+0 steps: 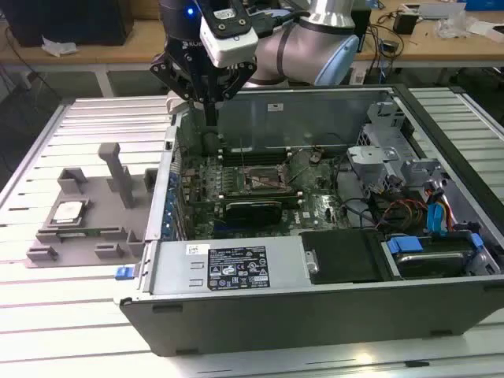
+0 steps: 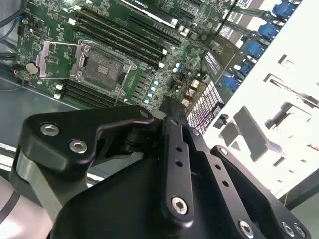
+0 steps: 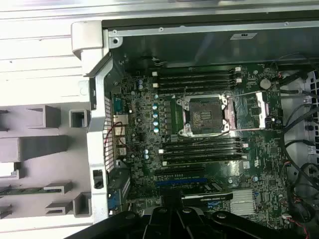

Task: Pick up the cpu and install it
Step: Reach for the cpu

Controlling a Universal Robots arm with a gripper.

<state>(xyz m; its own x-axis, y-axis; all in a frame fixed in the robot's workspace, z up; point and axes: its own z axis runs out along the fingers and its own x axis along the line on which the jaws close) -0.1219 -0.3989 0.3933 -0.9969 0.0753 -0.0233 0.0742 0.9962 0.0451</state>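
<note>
One cpu [image 1: 69, 211] lay on the tray [image 1: 47, 253] at the exterior view's lower left, well left of the claw [image 1: 211, 120] above the case [image 1: 315, 315]. In the second wrist view its fingers [image 2: 174, 144] met, empty. In the first wrist view the socket [image 3: 204, 115] sat bare.

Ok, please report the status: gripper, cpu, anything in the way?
Gripper shut, empty, above the case wall. Cpu lying in the tray, untouched. Socket open, bare, nothing over it.
</note>
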